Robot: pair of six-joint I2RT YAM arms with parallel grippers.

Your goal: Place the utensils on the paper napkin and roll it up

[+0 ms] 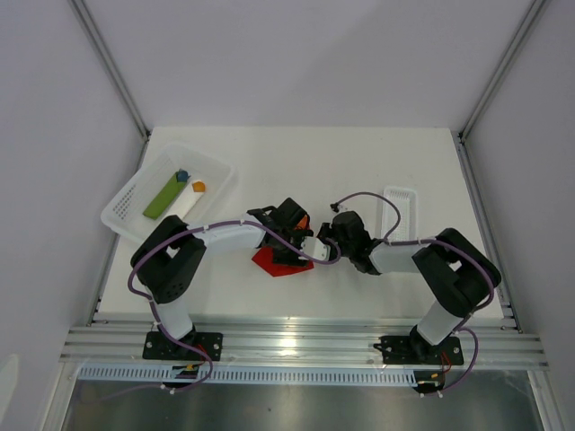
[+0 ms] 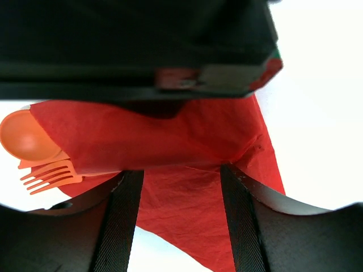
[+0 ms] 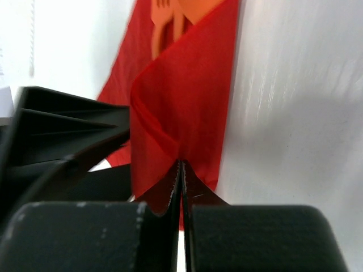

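The right fingers (image 3: pixel 179 184) are pressed tight together on a raised fold of the thin bright red paper napkin (image 3: pixel 181 107), pinching its edge. The left fingers (image 2: pixel 126 204) stand partly apart over the napkin, closed on nothing. The napkin lies crumpled on the white desk (image 2: pixel 323 113) between the two arms. An orange plastic spoon (image 2: pixel 25 139) and an orange plastic fork (image 2: pixel 50 175) poke out from under its folded side.

No lettering, label, brand mark, number or sign is legible anywhere in the three views; nothing can be read.
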